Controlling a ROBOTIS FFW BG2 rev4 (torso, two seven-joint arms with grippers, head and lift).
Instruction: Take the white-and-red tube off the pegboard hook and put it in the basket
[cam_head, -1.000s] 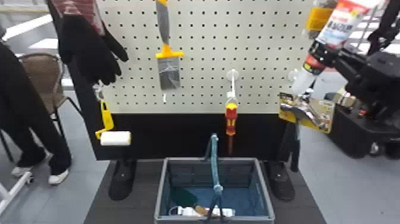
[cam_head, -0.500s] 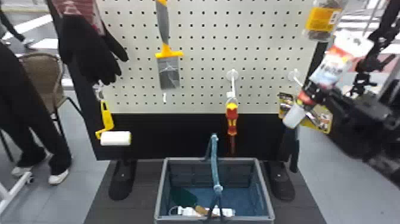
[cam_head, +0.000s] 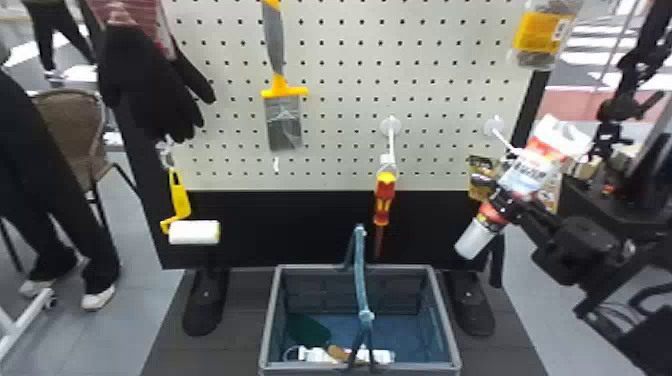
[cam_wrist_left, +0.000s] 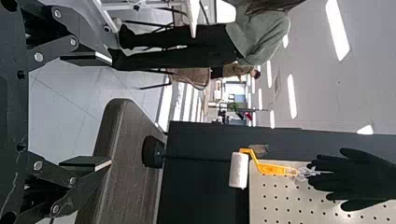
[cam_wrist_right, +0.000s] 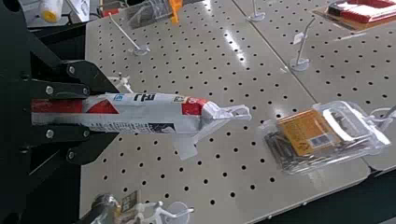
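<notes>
- Lower than before, white-and-red tube (cam_head: 532, 167) is near pegboard (cam_head: 340, 135), outside basket (cam_head: 268, 320).
- Right gripper (cam_wrist_right: 112, 112) is closed on it near cap (cam_head: 472, 241), maybe for cap-first placing.
- Left gripper (cam_wrist_left: 105, 110) is partly open, empty.

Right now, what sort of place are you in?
Probably an indoor mock-up of a hardware shop display: a pegboard hung with tools, a basket below, and ceiling lights.

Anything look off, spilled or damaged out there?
Nothing visibly spilled or damaged. Only the white-and-red tube sits askew: it tilts in the right gripper, white cap end low, out to the right of the basket.
</notes>
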